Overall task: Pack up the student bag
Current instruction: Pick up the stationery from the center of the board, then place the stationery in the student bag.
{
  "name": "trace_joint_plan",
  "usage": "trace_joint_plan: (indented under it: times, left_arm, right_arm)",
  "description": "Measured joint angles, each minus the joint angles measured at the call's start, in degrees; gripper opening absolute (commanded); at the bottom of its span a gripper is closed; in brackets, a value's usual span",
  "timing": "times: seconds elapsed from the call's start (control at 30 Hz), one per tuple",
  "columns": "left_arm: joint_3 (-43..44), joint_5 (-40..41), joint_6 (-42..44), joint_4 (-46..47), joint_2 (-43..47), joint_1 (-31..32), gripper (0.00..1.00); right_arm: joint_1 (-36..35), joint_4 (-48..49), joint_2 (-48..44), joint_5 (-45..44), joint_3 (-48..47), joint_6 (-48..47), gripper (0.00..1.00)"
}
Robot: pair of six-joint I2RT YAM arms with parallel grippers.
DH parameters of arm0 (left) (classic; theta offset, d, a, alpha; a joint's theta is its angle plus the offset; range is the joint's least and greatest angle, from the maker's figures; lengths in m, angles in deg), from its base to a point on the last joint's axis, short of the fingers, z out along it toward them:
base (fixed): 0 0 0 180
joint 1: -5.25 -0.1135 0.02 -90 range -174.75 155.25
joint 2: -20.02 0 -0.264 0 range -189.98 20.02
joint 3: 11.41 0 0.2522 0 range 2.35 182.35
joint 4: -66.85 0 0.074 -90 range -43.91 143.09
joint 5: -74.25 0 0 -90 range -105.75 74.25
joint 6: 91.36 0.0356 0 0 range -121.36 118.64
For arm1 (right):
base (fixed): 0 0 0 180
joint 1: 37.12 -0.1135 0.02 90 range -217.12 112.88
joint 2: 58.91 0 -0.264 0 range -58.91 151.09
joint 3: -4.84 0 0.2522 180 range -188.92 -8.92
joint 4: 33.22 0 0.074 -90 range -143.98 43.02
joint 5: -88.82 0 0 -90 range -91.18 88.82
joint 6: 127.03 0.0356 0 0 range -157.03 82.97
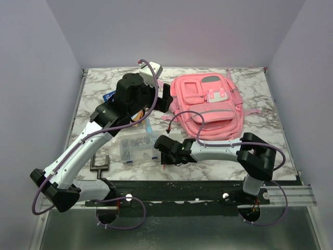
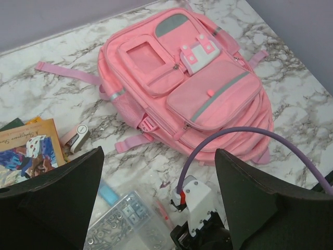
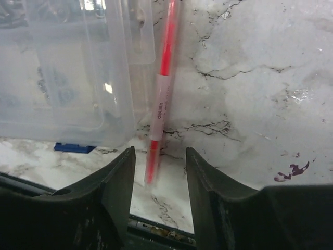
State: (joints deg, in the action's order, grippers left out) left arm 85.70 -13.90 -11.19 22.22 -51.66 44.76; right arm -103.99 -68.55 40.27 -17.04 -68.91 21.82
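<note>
The student bag lies flat, front face up, at the upper centre-right of the top view; its pockets appear closed, so expect to open it before loading. The left gripper hangs high to the left of it with jaws wide and empty, apparently placed to reach the bag. At lower centre, the right gripper sits low, jaws partly open astride the red pen beside the clear plastic box, positioned to close on the pen but not clamped.

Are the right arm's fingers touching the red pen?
Apart. In the right wrist view the red pen lies between the fingers, with bare table showing on both sides.
</note>
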Motion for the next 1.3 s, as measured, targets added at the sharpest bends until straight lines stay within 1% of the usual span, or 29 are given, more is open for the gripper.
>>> trace_joint_plan:
  times: [0.13, 0.27, 0.43, 0.53, 0.57, 0.63, 0.67, 0.83, 1.0, 1.07, 1.2, 1.3]
  left_arm:
    - [-1.14, 2.73, -0.04, 1.22, 1.81, 0.0, 0.93]
    - [-2.6, 5.05, 0.0, 1.81, 3.26, 0.0, 0.94]
    - [-3.04, 5.53, 0.0, 2.62, 3.87, 0.0, 0.94]
    - [-3.28, 5.7, 0.0, 2.97, 4.07, 0.0, 0.94]
    - [-3.3, 5.77, 0.02, 3.02, 4.07, 0.0, 0.94]
    - [-3.3, 5.79, 0.02, 3.04, 4.07, 0.0, 0.94]
    - [-3.3, 5.81, 0.02, 3.1, 4.07, 0.0, 0.94]
    - [-3.32, 5.79, 0.02, 3.5, 4.07, 0.0, 0.95]
    - [-3.69, 5.84, 0.02, 3.85, 3.93, 0.0, 0.95]
    - [-3.74, 5.84, 0.02, 3.87, 3.74, 0.0, 0.95]
    - [-3.78, 5.84, 0.02, 3.87, 3.48, 0.0, 0.95]
    - [-3.98, 5.92, 0.02, 3.93, 3.48, 0.0, 0.95]
  right_arm:
    - [-0.46, -2.14, 3.04, -2.4, -1.73, 0.74, 0.43]
    - [-0.68, -4.39, 4.59, -4.22, -3.87, 1.14, 0.36]
    - [-0.7, -5.66, 6.08, -5.92, -5.62, 1.27, 0.28]
    - [-0.7, -6.19, 6.1, -6.36, -5.6, 1.62, 0.2]
    - [-0.7, -6.36, 6.1, -6.6, -5.51, 1.79, 0.16]
    - [-0.7, -6.36, 5.92, -7.17, -5.11, 2.03, 0.03]
    - [-0.7, -6.1, 5.7, -7.45, -4.72, 2.14, 0.01]
    - [-0.7, -4.7, 4.04, -8.46, -2.51, 2.16, 0.01]
    - [-0.68, -7.56, -0.33, -10.73, 0.09, 0.44, 0.01]
    - [-0.5, -8.72, -3.5, -11.8, 0.35, -0.55, 0.01]
    - [0.72, -9.29, -12.85, -12.61, 0.39, -2.43, 0.01]
    - [3.65, -9.27, -20.06, -12.11, 1.33, -3.32, 0.01]
